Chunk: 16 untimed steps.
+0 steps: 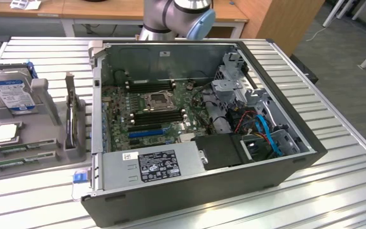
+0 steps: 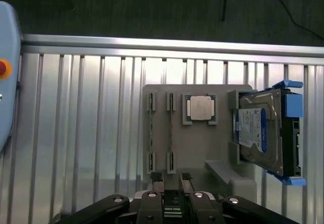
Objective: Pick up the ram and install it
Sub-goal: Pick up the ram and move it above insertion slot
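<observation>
Two ram sticks, thin green boards, stand on edge in the slots of a grey holder tray [image 1: 36,148] at the exterior view's left: one ram stick [image 1: 10,149] [image 2: 151,133] and a second [image 1: 8,163] [image 2: 171,133] beside it. In the wrist view my gripper [image 2: 171,179] hovers well above the tray's edge, roughly in line with the second stick. Its fingertips [image 2: 157,177] stand a narrow gap apart with nothing between them. The open computer case [image 1: 285,157] shows the motherboard with black memory slots [image 1: 157,117].
On the same tray sit a blue-framed hard drive [image 1: 11,93] [image 2: 263,133], a silver processor [image 1: 5,132] [image 2: 200,107] and an upright dark expansion card [image 1: 75,124]. The arm's base [image 1: 170,16] rises behind the case. The ribbed metal table [image 1: 335,191] runs all around.
</observation>
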Each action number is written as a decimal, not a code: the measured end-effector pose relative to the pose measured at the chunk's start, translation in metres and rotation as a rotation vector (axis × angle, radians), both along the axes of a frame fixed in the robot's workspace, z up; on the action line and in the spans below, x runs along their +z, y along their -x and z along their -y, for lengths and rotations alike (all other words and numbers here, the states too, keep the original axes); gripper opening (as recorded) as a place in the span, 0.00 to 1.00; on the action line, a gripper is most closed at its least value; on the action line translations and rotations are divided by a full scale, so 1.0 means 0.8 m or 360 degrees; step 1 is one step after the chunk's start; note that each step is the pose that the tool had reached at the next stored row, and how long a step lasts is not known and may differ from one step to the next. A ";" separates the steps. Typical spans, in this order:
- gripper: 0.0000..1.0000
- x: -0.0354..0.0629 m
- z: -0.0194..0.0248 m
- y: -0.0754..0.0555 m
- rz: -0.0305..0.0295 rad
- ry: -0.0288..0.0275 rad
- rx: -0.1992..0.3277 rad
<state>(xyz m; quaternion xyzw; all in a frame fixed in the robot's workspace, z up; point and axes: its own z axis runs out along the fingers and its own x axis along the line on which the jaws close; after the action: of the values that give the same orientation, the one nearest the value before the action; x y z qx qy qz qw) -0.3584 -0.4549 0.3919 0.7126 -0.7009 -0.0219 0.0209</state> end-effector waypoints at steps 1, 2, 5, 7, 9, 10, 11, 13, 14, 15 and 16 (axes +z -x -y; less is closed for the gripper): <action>0.26 0.000 0.0000 0.000 0.00002 -0.00001 0.0000; 0.26 -0.001 0.0000 0.000 0.00002 -0.00002 0.0000; 0.26 -0.006 0.0005 0.000 -0.00001 0.00001 0.0000; 0.26 -0.011 0.0008 0.000 -0.00001 0.00000 0.0000; 0.26 -0.015 0.0008 0.000 0.00000 0.00005 0.0000; 0.26 -0.018 0.0008 0.000 0.00000 0.00009 0.0000; 0.26 -0.020 0.0008 0.000 0.00001 0.00018 0.0000; 0.26 -0.025 0.0009 0.000 0.00000 0.00033 0.0000; 0.26 -0.027 0.0009 0.000 0.00000 0.00040 0.0000; 0.26 -0.029 0.0009 0.000 -0.00001 0.00048 0.0000; 0.26 -0.031 0.0009 0.000 -0.00001 0.00055 0.0000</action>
<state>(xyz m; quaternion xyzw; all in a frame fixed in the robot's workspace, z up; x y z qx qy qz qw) -0.3584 -0.4556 0.3668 0.7125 -0.7010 -0.0207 0.0222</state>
